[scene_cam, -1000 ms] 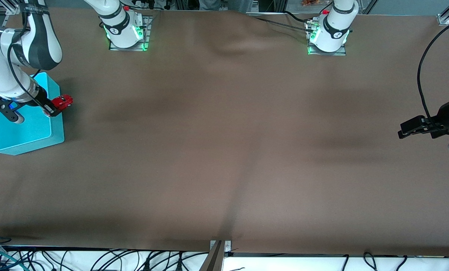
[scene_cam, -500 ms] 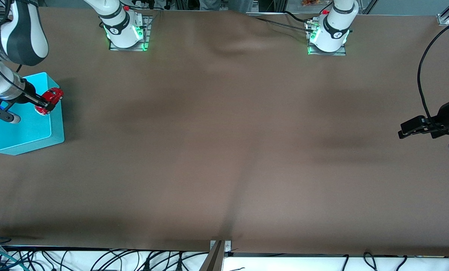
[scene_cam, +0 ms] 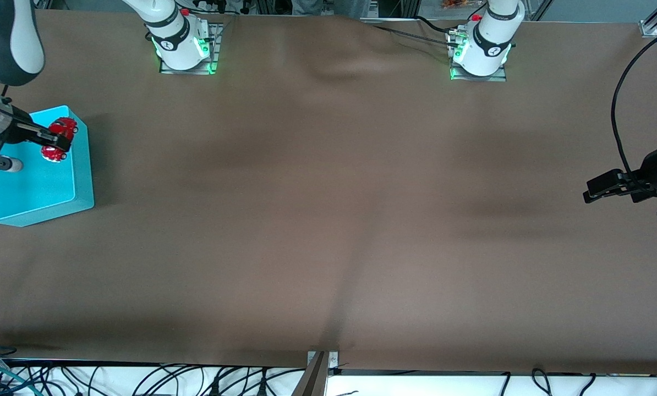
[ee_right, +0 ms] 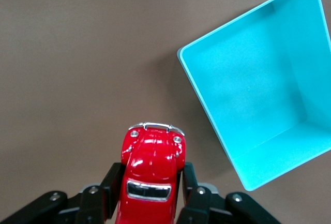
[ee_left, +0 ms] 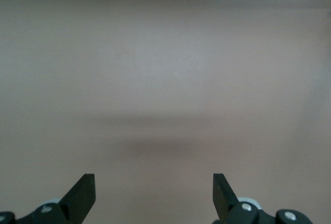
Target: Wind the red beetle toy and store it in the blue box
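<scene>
The red beetle toy (scene_cam: 58, 138) hangs in the air with my right gripper (scene_cam: 53, 142) shut on its sides. In the front view it is over the rim of the blue box (scene_cam: 84, 170), at the box's corner toward the robot bases. The right wrist view shows the toy (ee_right: 153, 157) nose out between the fingers of the right gripper (ee_right: 152, 185), with the box's bare inside (ee_right: 253, 89) beside it. My left gripper (scene_cam: 588, 193) waits open above the table at the left arm's end. The left wrist view shows that gripper (ee_left: 153, 195) holding nothing, with only brown cloth below.
A brown cloth (scene_cam: 328, 220) covers the table. The two arm bases (scene_cam: 182, 47) (scene_cam: 482, 49) stand along the edge farthest from the front camera. Loose cables (scene_cam: 141, 379) lie below the table's near edge, and a black cable (scene_cam: 614, 110) loops above the left gripper.
My right gripper has carried the toy from beside the box's wall toward the right arm's end of the table, over the box's rim. The left arm has not moved.
</scene>
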Available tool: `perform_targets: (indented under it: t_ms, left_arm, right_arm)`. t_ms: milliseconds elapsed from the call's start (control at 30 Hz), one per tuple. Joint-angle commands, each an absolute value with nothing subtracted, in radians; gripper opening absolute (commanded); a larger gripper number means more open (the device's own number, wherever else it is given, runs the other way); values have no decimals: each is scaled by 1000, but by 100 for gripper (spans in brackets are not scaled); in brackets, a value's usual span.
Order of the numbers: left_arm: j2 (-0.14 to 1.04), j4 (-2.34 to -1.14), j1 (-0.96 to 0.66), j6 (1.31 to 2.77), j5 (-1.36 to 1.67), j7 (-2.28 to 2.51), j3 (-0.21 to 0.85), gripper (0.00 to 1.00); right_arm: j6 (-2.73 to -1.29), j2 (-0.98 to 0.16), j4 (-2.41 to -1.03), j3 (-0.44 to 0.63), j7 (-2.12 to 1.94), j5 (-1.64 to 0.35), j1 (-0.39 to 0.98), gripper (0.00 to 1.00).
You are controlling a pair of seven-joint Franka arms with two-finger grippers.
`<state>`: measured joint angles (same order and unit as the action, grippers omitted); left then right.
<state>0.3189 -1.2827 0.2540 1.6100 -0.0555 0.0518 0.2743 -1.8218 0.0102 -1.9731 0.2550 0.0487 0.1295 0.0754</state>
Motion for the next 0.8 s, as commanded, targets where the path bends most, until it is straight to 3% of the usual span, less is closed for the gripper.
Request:
perform_targets:
  t_ms: [0, 767]
  left_arm:
    - [319, -1273, 249, 1612, -71, 37, 268, 100]
    - [319, -1273, 249, 1612, -71, 37, 268, 100]
  right_arm:
    - [-1723, 17, -1896, 279, -64, 104, 74, 0]
    - [-1730, -24, -1862, 431, -448, 98, 69, 0]
